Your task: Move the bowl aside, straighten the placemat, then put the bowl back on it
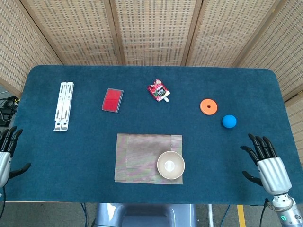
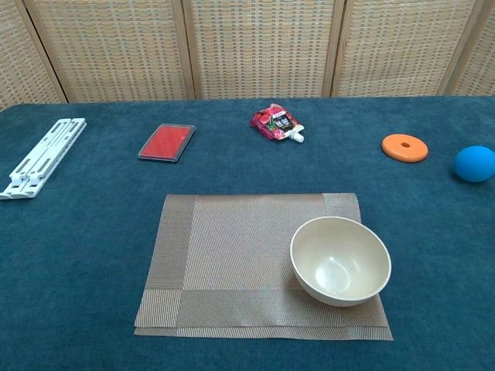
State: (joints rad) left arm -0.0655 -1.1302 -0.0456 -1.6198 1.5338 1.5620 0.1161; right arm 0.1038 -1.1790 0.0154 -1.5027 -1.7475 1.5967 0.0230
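Observation:
A cream bowl point(image 1: 170, 165) point(image 2: 340, 260) stands empty on the front right corner of a brown woven placemat point(image 1: 139, 151) point(image 2: 240, 247) near the table's front edge. The mat lies almost square to the table. My right hand point(image 1: 266, 163) hovers at the front right of the table, fingers spread, holding nothing, well to the right of the bowl. At the far left edge of the head view my left hand point(image 1: 5, 151) is partly cut off, fingers apart and empty. Neither hand shows in the chest view.
On the blue table point(image 1: 85, 146) lie a white folding stand point(image 1: 63, 106) at the left, a red flat case point(image 1: 112, 100), a red snack pouch point(image 1: 158, 91), an orange ring point(image 1: 208, 106) and a blue ball point(image 1: 229, 121). Wicker screens stand behind.

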